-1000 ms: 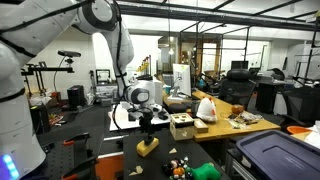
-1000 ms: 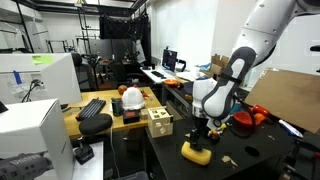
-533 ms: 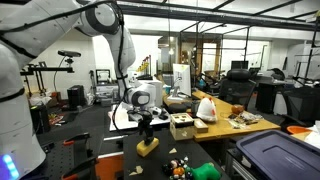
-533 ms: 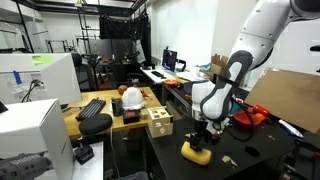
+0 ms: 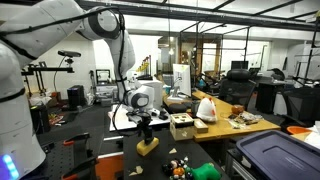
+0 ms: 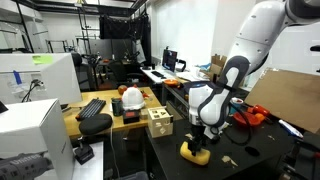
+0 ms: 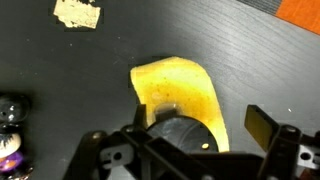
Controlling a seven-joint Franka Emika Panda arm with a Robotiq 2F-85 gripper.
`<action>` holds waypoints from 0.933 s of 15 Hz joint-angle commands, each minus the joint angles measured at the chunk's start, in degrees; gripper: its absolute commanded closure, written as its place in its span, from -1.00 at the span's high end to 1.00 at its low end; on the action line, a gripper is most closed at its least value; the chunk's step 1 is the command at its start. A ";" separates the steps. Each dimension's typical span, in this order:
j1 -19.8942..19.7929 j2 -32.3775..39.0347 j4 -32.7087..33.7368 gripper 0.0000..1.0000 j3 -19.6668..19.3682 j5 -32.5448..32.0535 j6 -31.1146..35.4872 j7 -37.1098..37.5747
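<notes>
A yellow curved block (image 7: 180,88) lies on the black table top (image 7: 70,70); both exterior views show it too (image 5: 148,146) (image 6: 196,152). A grey round part (image 7: 175,130) shows over its near end, right under the wrist. My gripper (image 7: 200,125) hangs just above the block with its jaws wide apart. One finger (image 7: 262,125) stands off the block's right side, and the other is mostly hidden at the left. Nothing is held. The gripper (image 5: 148,128) (image 6: 204,137) points straight down in both exterior views.
A wooden box (image 5: 182,126) (image 6: 158,122) sits at the far edge of the black table top, and a white and red bag (image 5: 206,108) on the neighbouring bench. A blue bin (image 5: 275,155) stands at the front. In the wrist view there are a tan scrap (image 7: 78,13), an orange mat (image 7: 300,12) and small dark toys (image 7: 10,130).
The arm has shifted slightly sideways and sunk a little closer over the yellow block. The jaws have stayed wide apart and the block has not moved.
</notes>
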 commanded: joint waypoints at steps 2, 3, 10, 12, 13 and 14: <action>1.85 0.86 1.50 1.00 -1.56 -0.83 0.15 -0.07; 2.19 0.85 1.47 1.00 -1.92 -1.02 0.37 0.09; 6.63 0.66 0.71 1.00 -6.51 -2.25 3.94 1.97; 7.15 0.71 0.71 1.00 -6.90 -2.14 4.39 1.76; 7.28 0.75 0.74 1.00 -6.96 -2.10 4.44 1.68; 7.36 0.84 0.79 1.00 -7.02 -2.09 4.46 1.58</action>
